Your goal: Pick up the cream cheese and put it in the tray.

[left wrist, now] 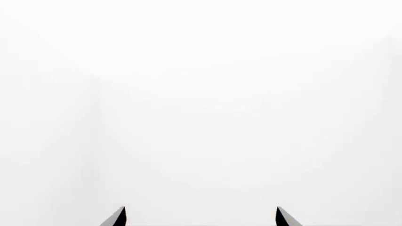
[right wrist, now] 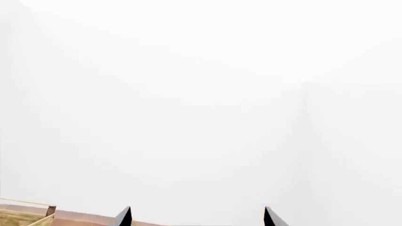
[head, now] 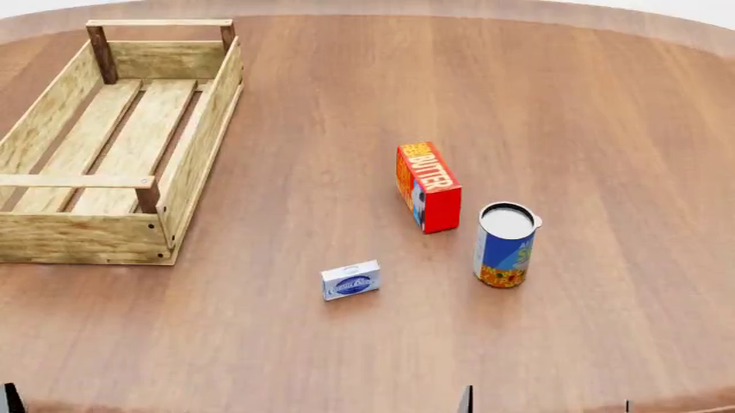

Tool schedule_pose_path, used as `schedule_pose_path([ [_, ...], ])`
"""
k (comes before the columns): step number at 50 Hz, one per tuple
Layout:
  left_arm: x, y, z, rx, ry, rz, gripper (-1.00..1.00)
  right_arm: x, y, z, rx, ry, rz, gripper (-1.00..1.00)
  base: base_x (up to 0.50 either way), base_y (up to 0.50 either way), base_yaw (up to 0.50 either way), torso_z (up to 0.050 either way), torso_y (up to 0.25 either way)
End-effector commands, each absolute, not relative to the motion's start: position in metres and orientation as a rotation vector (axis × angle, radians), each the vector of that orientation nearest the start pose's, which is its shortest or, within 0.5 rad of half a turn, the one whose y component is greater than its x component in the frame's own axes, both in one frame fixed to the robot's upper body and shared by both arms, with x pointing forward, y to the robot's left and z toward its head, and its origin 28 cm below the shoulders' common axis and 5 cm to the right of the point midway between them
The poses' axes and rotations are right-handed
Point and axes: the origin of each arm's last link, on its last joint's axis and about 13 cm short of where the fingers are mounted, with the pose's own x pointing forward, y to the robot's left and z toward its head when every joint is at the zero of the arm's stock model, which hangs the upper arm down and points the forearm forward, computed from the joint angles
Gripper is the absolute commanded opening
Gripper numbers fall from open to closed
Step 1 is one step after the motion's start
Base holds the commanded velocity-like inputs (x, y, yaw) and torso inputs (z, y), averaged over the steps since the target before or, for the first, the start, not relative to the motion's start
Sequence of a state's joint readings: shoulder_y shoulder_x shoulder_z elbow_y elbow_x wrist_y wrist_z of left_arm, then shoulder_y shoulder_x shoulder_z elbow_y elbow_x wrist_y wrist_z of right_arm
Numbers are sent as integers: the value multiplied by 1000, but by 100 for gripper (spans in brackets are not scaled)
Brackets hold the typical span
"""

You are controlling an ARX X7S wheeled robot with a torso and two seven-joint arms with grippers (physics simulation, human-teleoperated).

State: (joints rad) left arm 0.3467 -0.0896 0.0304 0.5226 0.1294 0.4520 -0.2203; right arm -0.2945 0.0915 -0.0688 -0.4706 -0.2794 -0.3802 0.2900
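Wooden table [head: 344, 103] bearing cream cheese [head: 350, 280] ahead of both grippers, untouched. Left gripper [left wrist: 199, 217] and right gripper [right wrist: 196, 217] hanging spread apart, awaiting approach toward tray [head: 195, 163].

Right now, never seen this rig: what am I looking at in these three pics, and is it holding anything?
These are simulator renders from a wheeled robot with two arms. One picture is from the head camera, looking down over a round wooden table. The other two are from cameras on each wrist; both point mostly at blank white background, with two dark tips at the bottom edge.

On the table: a slatted wooden tray at the far left, empty. Near the middle stands a red-orange butter box, and beside it an upright blue-orange can. Closer to the robot lies the small white cream cheese box, apart from everything else.

Nothing is held. The left gripper and right gripper each show jaws standing wide apart with nothing between them, and neither is near the cream cheese.
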Motion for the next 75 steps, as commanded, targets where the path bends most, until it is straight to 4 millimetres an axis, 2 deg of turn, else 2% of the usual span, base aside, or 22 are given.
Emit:
schedule_pose_path([
  [1, 109, 207, 111, 147, -827, 128, 100, 122, -90, 102, -312, -822, -187, 100, 0, 0, 0, 0, 0],
  [23, 114, 212, 108, 145, -850, 166, 100, 122, -91, 104, -359, -834, -238, 100, 0, 1, 0, 0, 0],
  [33, 120, 214, 106, 137, -829, 186, 100, 123, -90, 103, -363, -822, -238, 100, 0, 248, 0, 0, 0],
  [75, 116, 214, 109, 126, -833, 189, 100, 125, -88, 103, -353, -774, -220, 100, 0, 262, 0, 0, 0],
])
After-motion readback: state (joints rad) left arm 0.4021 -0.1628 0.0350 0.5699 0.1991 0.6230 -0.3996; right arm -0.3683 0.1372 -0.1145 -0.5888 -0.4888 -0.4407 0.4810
